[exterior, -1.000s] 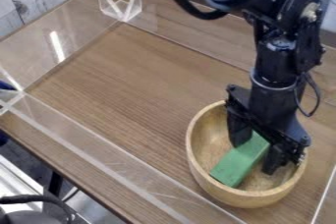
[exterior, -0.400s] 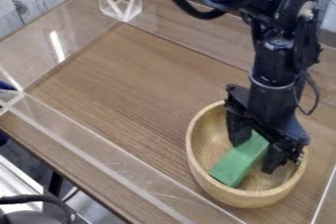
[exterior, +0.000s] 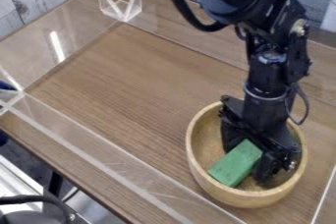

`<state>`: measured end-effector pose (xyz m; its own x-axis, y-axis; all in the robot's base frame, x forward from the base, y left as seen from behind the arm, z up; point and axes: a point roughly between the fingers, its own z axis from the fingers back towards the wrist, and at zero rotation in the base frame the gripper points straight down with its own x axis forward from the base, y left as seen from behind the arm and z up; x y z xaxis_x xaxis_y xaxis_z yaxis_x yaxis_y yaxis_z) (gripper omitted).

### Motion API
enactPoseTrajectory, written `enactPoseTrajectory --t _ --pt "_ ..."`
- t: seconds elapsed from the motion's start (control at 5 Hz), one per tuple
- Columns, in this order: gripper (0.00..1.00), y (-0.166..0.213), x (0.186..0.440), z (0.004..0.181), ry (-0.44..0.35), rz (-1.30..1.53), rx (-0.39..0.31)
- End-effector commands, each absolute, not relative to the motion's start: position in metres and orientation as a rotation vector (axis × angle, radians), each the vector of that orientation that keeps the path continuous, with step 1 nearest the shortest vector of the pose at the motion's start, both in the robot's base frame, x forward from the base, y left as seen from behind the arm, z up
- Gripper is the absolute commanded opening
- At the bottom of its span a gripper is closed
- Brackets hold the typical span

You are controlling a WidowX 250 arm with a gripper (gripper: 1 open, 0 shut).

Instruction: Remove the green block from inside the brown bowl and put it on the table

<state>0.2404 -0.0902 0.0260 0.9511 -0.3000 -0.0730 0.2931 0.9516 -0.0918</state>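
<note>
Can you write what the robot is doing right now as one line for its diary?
stage: reaching into brown bowl | claw: open, around green block's far end | block: in bowl, not lifted | table: no block yet

One green block (exterior: 239,161), lying inside one brown bowl (exterior: 205,169) at the near right of one tabletop (exterior: 144,81). One robot arm (exterior: 269,71) with one claw (exterior: 257,149). Clear acrylic walls (exterior: 79,144) edge the tabletop.
</note>
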Motion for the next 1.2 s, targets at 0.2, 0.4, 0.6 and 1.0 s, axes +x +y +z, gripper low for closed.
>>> enactPoseTrajectory --t 0.2,0.4,0.6,1.0 --pt "0.0 -0.088 0.245 0.024 0.075 -0.296 -0.088" --pt "0.0 -0.087 0.244 0.028 0.069 -0.297 -0.092" --pt "0.0 -0.085 0.244 0.032 0.062 -0.299 -0.096" --pt "0.0 -0.082 0.242 0.042 0.048 -0.302 -0.104"
